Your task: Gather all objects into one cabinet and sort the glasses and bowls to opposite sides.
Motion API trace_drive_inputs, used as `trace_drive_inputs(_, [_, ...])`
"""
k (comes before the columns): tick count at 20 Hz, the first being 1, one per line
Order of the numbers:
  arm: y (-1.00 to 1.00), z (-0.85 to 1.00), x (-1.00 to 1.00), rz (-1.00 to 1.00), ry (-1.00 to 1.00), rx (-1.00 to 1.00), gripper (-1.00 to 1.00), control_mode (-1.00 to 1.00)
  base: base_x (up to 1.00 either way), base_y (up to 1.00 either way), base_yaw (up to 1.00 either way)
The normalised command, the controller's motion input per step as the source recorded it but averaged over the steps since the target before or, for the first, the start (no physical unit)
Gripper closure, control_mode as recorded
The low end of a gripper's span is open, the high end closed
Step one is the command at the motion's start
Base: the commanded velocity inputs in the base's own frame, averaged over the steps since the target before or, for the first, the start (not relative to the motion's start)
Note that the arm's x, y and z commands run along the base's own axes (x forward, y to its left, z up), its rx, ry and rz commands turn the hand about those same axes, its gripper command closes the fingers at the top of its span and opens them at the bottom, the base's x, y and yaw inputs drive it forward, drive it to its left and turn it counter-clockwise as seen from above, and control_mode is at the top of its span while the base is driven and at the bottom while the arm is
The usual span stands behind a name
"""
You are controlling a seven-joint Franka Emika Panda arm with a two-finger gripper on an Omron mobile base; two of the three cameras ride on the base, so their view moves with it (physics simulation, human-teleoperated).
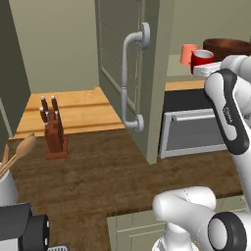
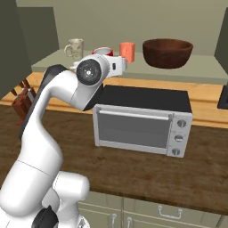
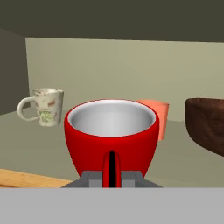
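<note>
Red cup [image 3: 111, 133] sits nearest the hand camera, its handle pointing straight back between the fingers [image 3: 111, 175], which are clamped on that handle. That view looks into the cup's pale grey inside and sets the beige mug [image 3: 46, 106] to its left, the salmon cup [image 3: 159, 116] just behind its right rim, and the brown bowl [image 3: 205, 127] at the right edge, all on the pale shelf [image 3: 39, 148].

From the right base view the same row reads beige mug [image 2: 75, 48], red cup [image 2: 103, 51], salmon cup [image 2: 127, 51] and bowl [image 2: 168, 52] along the shelf [image 2: 205, 73], above a toaster oven [image 2: 141, 127] on the wooden desk [image 2: 147, 171].

Seen from the left base view are the cabinet door [image 1: 125, 73] standing ajar with its curved tube handle [image 1: 128, 81], a knife block [image 1: 53, 130] and wooden spoons [image 1: 17, 154].

Arm: rising from the base, bent at the elbow, forearm reaching level to the shelf.
</note>
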Motion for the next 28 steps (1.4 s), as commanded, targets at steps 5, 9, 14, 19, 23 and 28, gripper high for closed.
trace_drive_inputs(5, [0.0, 0.0, 0.0, 0.0, 0.0, 0.0, 1.0, 1.0, 0.31, 0.07, 0.0])
trace_drive_inputs(9, [0.0, 0.0, 0.0, 0.0, 0.0, 0.0, 1.0, 1.0, 0.2, 0.09, 0.0])
trace_drive_inputs(14, [0.04, 0.0, 0.07, 0.0, 0.01, 0.0, 1.0, -1.0, 0.17, 0.1, 0.0])
trace_drive_inputs(19, [0.24, 0.0, 0.47, 0.0, 0.03, 0.0, 1.0, -1.0, 0.0, 0.0, 0.0])
trace_drive_inputs(23, [0.31, 0.0, 0.58, 0.0, 0.1, 0.0, 1.0, -1.0, 0.0, 0.0, 0.0])
trace_drive_inputs(28, [0.27, 0.0, 0.56, 0.0, 0.11, 0.0, 1.0, -1.0, 0.0, 0.0, 0.0])
